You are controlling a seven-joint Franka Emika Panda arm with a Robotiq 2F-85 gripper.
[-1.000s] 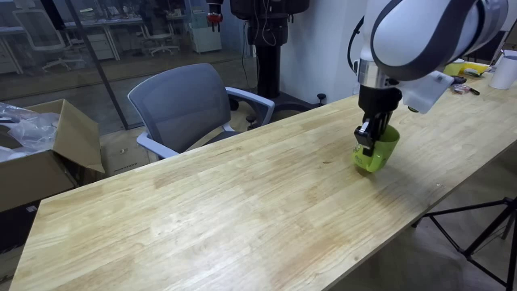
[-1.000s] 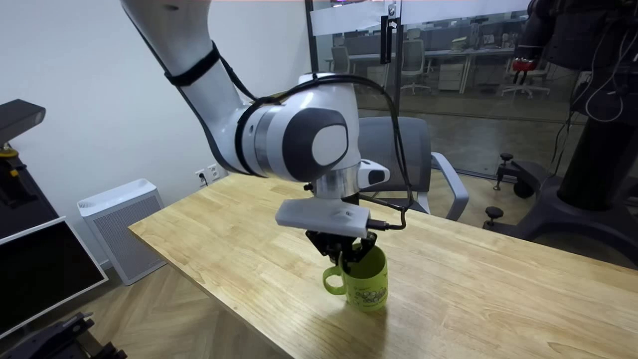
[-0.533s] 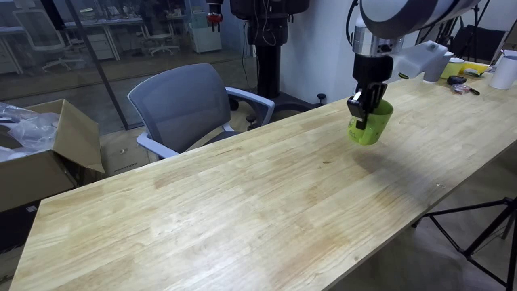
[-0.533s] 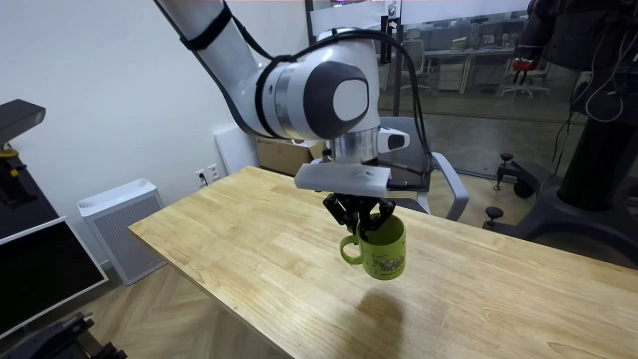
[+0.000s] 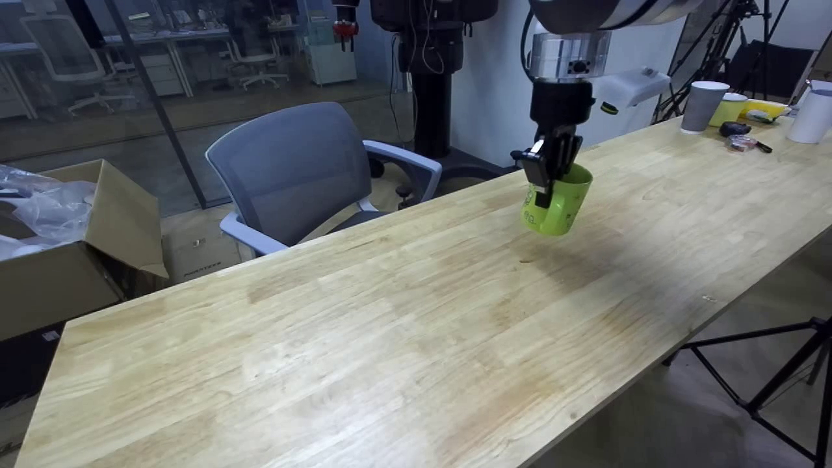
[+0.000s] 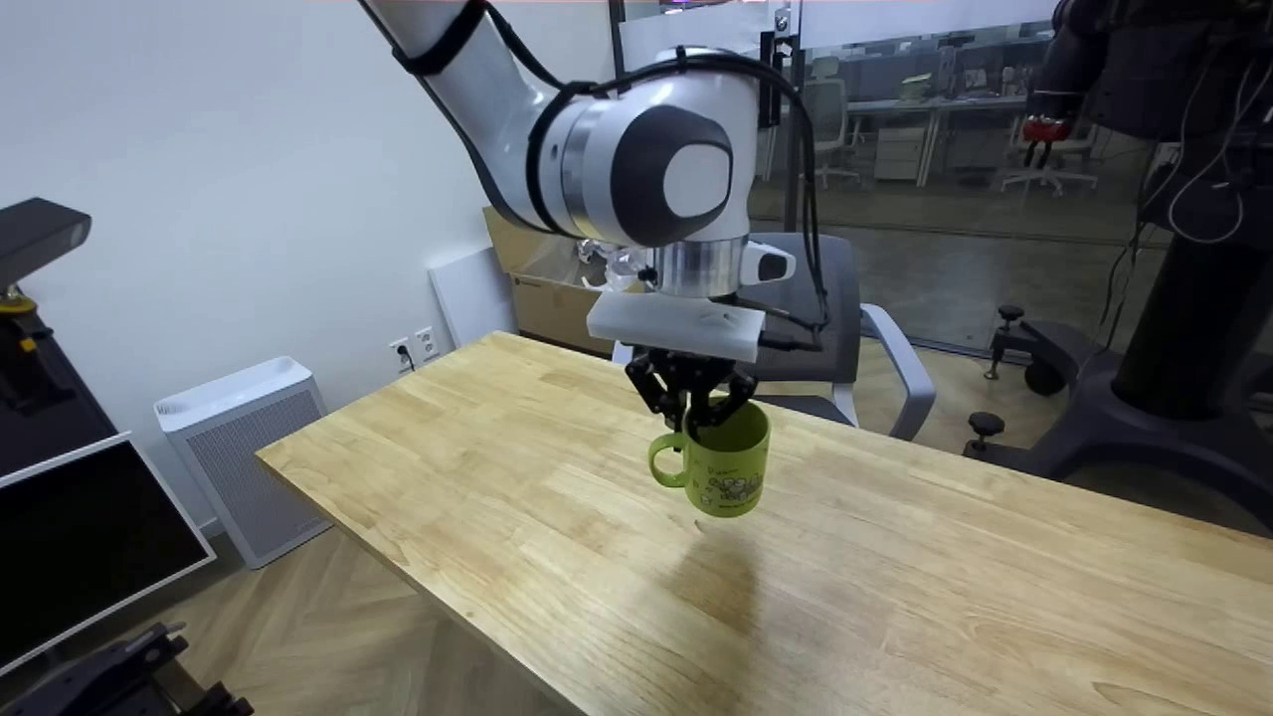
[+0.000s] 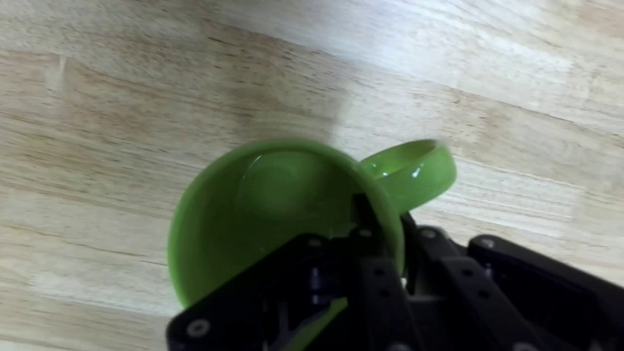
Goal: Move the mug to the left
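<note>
The lime-green mug [image 5: 567, 207] hangs above the wooden table, tilted a little, in both exterior views. It has a loop handle and a small printed drawing on its side [image 6: 734, 477]. My gripper [image 5: 549, 188] is shut on the mug's wall beside the handle. In the wrist view the mug [image 7: 273, 195] shows from above with its inside visible. There the gripper [image 7: 385, 214] has one finger inside the mug and one outside, with the wall between them. A shadow lies on the table below the mug. Part of the mug's rim is hidden behind the gripper.
The long wooden table [image 5: 364, 338] runs under the arm. A grey cup [image 5: 704, 107], a green cup [image 5: 728, 109], a yellow bowl [image 5: 764, 109] and a white container [image 5: 812, 117] stand at its far right end. An office chair [image 5: 292, 169] stands at the long edge.
My gripper has lifted the mug from low over the table to clearly above it. In the last half second, gripper and mug have moved left in both exterior views.
</note>
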